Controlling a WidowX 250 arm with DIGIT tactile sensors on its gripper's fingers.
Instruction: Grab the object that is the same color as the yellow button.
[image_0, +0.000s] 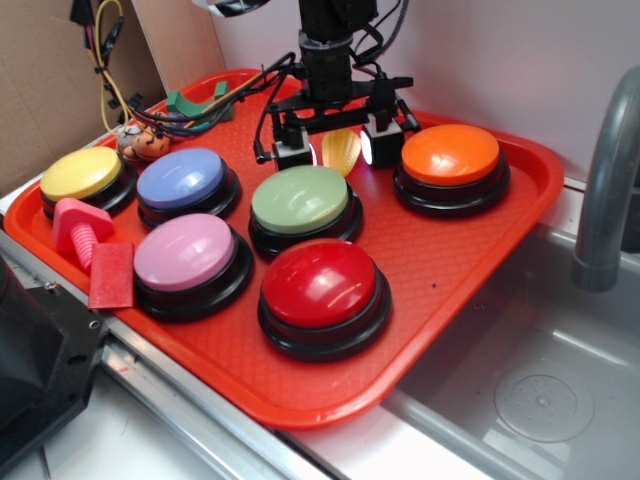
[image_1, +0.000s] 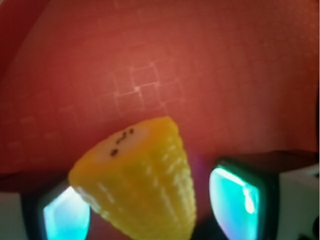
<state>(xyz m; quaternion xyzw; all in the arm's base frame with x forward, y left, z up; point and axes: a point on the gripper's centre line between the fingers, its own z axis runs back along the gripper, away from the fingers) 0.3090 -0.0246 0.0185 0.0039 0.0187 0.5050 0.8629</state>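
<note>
Red tray (image_0: 480, 300) holds six buttons; yellow button (image_0: 82, 173) at 9 o'clock edge. Gripper (image_0: 340, 150) fingers (image_1: 235, 195) straddle corn (image_1: 145, 190) at 12 o'clock; contact unclear.

Corn (image_0: 341, 151) between jaws, on tray (image_0: 450, 250)

Wrist view only: yellow toy corn piece (image_1: 142, 185) fills lower centre, blurry, v. close to lens. Ridged kernel rows run down its side; flat cut end faces up-left w/ a few small dark marks on it. Corn sits between the two fingertips (image_1: 232, 197) of the gripper (image_1: 150, 210): left pad glows cyan at bottom-left and is partly hidden by the corn; right pad glows cyan at lower right w/ a thin gap showing on that side. Can't tell if it's gripped yet. Behind, red tray (image_1: 160, 65) w/ fine grid texture fills rest of frame; tray rim curves at top-left.
</note>
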